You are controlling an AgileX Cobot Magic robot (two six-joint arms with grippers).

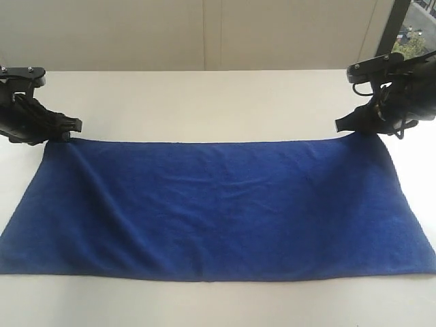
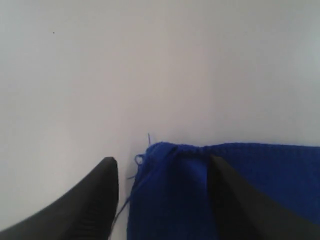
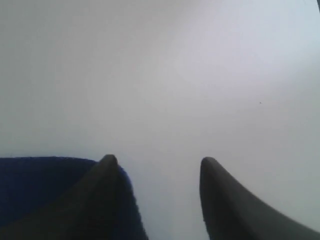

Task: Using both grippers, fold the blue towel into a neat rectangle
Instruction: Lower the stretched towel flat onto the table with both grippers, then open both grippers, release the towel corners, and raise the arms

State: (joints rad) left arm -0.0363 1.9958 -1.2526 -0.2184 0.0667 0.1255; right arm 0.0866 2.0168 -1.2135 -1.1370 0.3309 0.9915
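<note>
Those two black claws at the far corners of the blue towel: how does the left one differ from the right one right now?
The left gripper sits at the blue towel's far left corner, the right gripper at its far right corner. The towel's corner lies between the left gripper's fingers. Between the right gripper's fingers is bare table, with the towel at one finger only. Both are black, open, and not pinching the cloth.

Illumination was bright, even and diffuse, rendering the white table [image 1: 204, 102] pale with only faint shadows, and daylight showed at the window [image 1: 412, 34]. Both wrist views were soft: the near gripper fingers [image 2: 95, 200] were blurred, and the blue towel [image 2: 260, 165] showed little texture.
</note>
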